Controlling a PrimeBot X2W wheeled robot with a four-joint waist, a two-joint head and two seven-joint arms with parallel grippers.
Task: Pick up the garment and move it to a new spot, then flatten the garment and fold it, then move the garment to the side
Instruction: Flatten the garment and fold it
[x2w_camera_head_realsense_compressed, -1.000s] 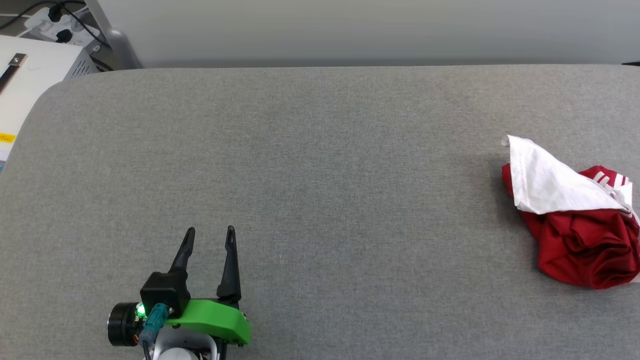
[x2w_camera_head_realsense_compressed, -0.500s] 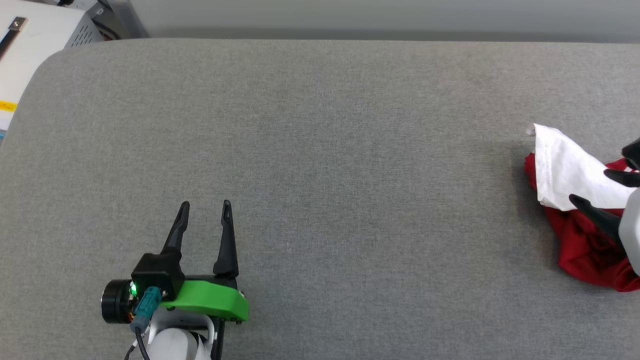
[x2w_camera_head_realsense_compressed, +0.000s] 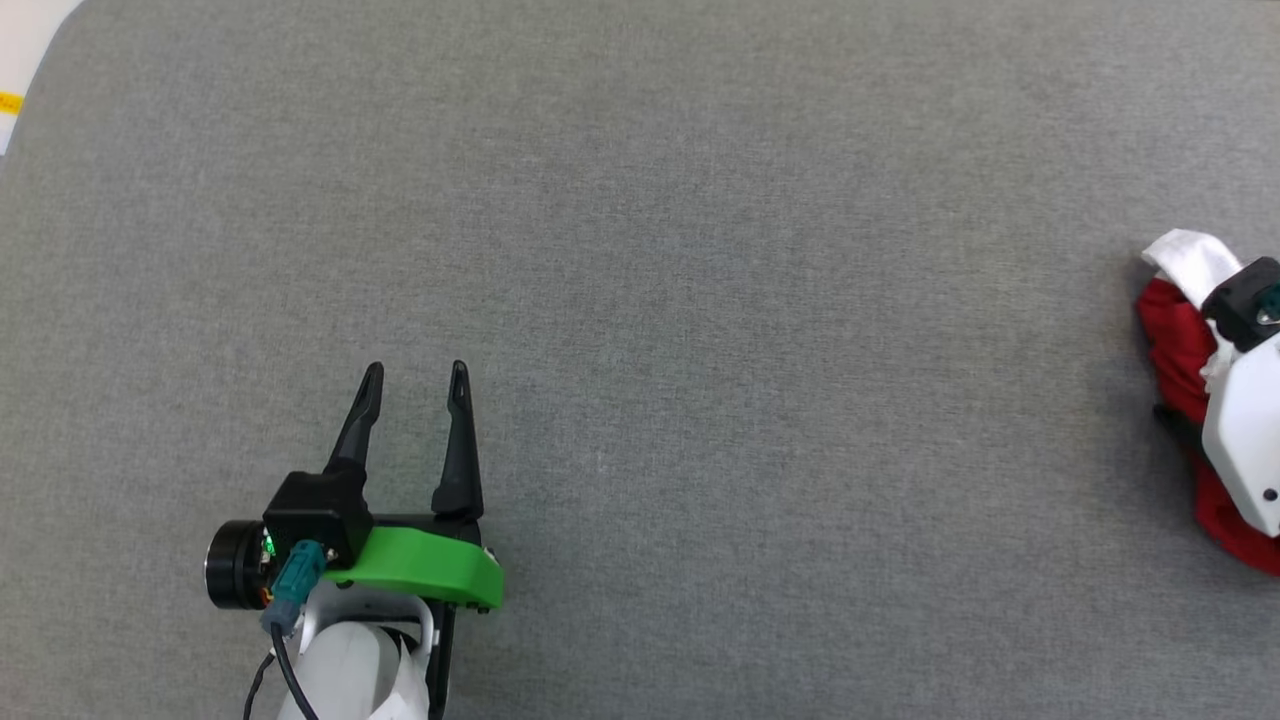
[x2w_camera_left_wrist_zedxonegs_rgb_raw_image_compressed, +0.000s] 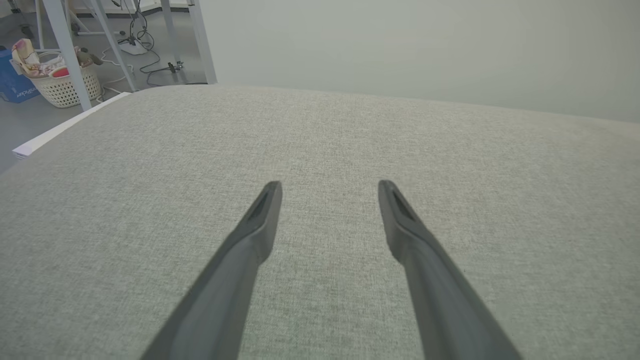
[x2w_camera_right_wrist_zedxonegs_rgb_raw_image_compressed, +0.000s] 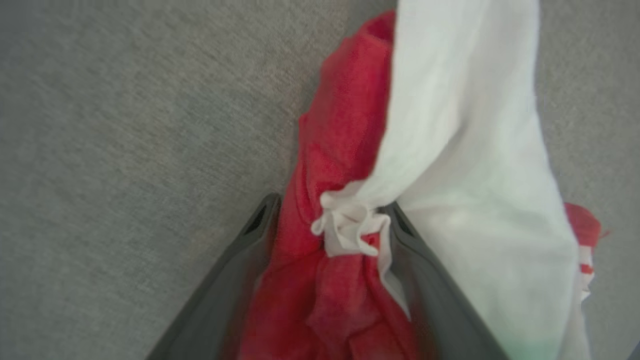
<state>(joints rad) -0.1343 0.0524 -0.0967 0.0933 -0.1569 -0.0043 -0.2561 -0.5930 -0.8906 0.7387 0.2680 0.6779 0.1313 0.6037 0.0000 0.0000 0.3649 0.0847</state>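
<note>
The garment (x2w_camera_head_realsense_compressed: 1173, 340) lies crumpled at the far right of the grey table, red with a white sleeve (x2w_camera_head_realsense_compressed: 1185, 256) on top. My right arm's white wrist (x2w_camera_head_realsense_compressed: 1240, 430) hangs over it and hides much of it. In the right wrist view my right gripper (x2w_camera_right_wrist_zedxonegs_rgb_raw_image_compressed: 331, 205) stands open, its two dark fingers straddling a bunch of the red cloth (x2w_camera_right_wrist_zedxonegs_rgb_raw_image_compressed: 345, 140), with the white sleeve (x2w_camera_right_wrist_zedxonegs_rgb_raw_image_compressed: 465, 150) draped past the right finger. My left gripper (x2w_camera_head_realsense_compressed: 416, 368) rests open and empty at the lower left, far from the garment; its fingers (x2w_camera_left_wrist_zedxonegs_rgb_raw_image_compressed: 260, 220) point across bare cloth surface.
The grey padded table (x2w_camera_head_realsense_compressed: 700, 250) stretches wide between the two grippers. Beyond its far left corner stand metal frame legs (x2w_camera_left_wrist_zedxonegs_rgb_raw_image_compressed: 57, 45), a laundry basket (x2w_camera_left_wrist_zedxonegs_rgb_raw_image_compressed: 62, 82) and cables on the floor. A white unit's edge (x2w_camera_head_realsense_compressed: 20, 50) shows at the top left.
The head camera has tilted down, shifting the whole picture. My right arm has come in from the right and lowered its open fingers over the garment. The left gripper has stayed open and about still.
</note>
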